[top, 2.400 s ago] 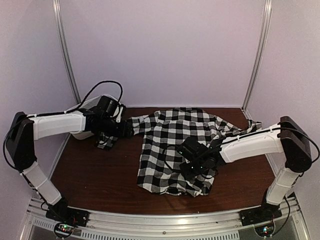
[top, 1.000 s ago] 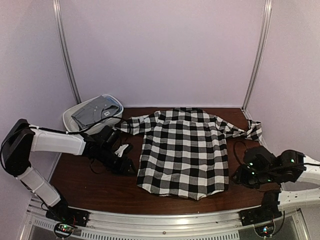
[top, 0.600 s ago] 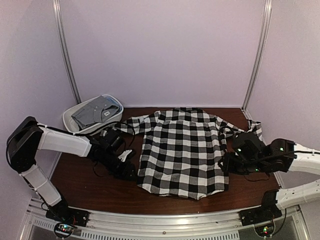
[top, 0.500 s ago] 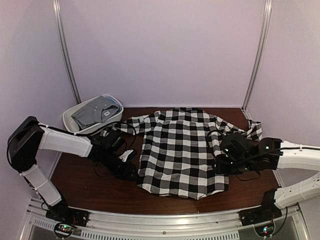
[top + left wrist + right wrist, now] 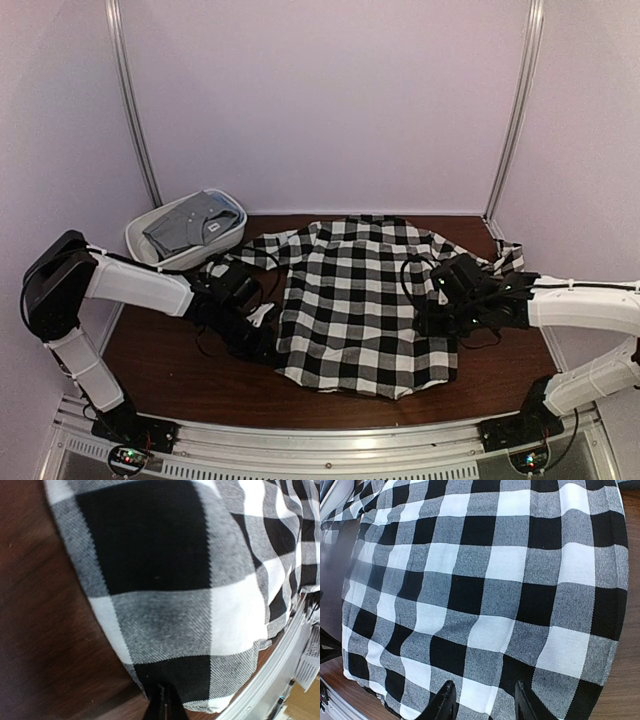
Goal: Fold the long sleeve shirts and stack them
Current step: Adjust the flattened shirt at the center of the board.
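Since a second ago the right arm has swung in from the right edge of the surface (image 5: 170, 372). The right pincer (image 5: 425, 320) now hangs over the right side of the checked shirt (image 5: 355, 290), its fingers (image 5: 447, 702) spread wide with nothing between them. The left pincer (image 5: 262, 347) sits at the shirt's near-left hem. Its wrist view shows the tips pressed together at the cloth edge, but I cannot tell whether cloth is caught between them.

The shirt lies flat mid-surface, collar far and hem near. The grey shirt (image 5: 190, 225) waits in the white tub (image 5: 133, 240) at far left.

The step in hand looks like the first lengthwise fold. To do it well, the right pincer should drop onto the side seam and pinch both layers rather than the top one alone. The lift should stay low and the edge travel evenly, so the crease runs straight from shoulder to hem without dragging the rest askew.
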Controlling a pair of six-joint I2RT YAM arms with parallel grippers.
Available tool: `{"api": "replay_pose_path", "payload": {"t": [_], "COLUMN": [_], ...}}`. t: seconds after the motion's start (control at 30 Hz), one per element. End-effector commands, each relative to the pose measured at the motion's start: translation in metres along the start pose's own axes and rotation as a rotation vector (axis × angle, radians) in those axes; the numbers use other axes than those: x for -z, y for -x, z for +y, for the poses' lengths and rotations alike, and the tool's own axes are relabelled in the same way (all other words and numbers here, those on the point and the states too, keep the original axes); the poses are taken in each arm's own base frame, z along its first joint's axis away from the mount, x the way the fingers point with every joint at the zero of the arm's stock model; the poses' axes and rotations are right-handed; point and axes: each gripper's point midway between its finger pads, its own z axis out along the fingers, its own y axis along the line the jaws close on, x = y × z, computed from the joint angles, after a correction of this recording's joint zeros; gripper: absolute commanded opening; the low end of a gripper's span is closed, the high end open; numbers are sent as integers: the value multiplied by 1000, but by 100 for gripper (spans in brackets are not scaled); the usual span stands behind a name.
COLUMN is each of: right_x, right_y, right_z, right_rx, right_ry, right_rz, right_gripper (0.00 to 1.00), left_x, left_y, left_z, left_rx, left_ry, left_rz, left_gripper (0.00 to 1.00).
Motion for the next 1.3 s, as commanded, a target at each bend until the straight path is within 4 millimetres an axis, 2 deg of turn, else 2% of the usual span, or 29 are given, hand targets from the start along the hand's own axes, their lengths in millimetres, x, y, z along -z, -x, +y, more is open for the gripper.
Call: {"api": "replay_pose_path", "payload": {"t": [0.0, 0.2, 0.37, 0.53, 0.63, 0.73, 0.8, 0.87, 1.0, 1.1, 1.2, 1.27], "right_x": [5, 25, 33, 31, 30, 25, 21, 18, 25, 34, 42, 48], "right_y": [-10, -41, -72, -92, -99, -101, -97, -91, -64, -49, -43, -42], "right_z": [-18, -48, -50, -56, -64, -61, -54, -46, -38, -39, -44, -49], "right_rx": [-20, -72, -116, -126, -138, -181, -212, -239, -226, -174, -132, -106], "right_ry": [-25, -69, -2, 8, -21, 10, 61, 104, 97, 39, -29, -69], "right_rz": [27, 94, 197, 257, 275, 266, 238, 205, 122, 100, 109, 118], "right_gripper": [43, 64, 76, 81, 82, 82, 77, 67, 40, 18, 2, 0], "left_x": [6, 30, 45, 45, 41, 39, 34, 29, 22, 18, 17, 16], "left_y": [7, -9, -18, -14, -9, -2, 0, 0, -3, -5, -5, -5], "left_z": [-6, 11, 23, 10, 1, -6, -8, -7, -5, -3, -2, -1], "left_rx": [15, 45, 65, 63, 53, 37, 33, 35, 39, 36, 37, 38], "left_ry": [21, 149, 229, 160, 107, 77, 59, 50, 39, 41, 43, 41], "left_rz": [-11, 1, -3, -19, -31, -47, -46, -38, -21, -9, -9, -8], "left_gripper": [0, 0, 0, 0, 13, 24, 29, 33, 36, 37, 37, 38]}}
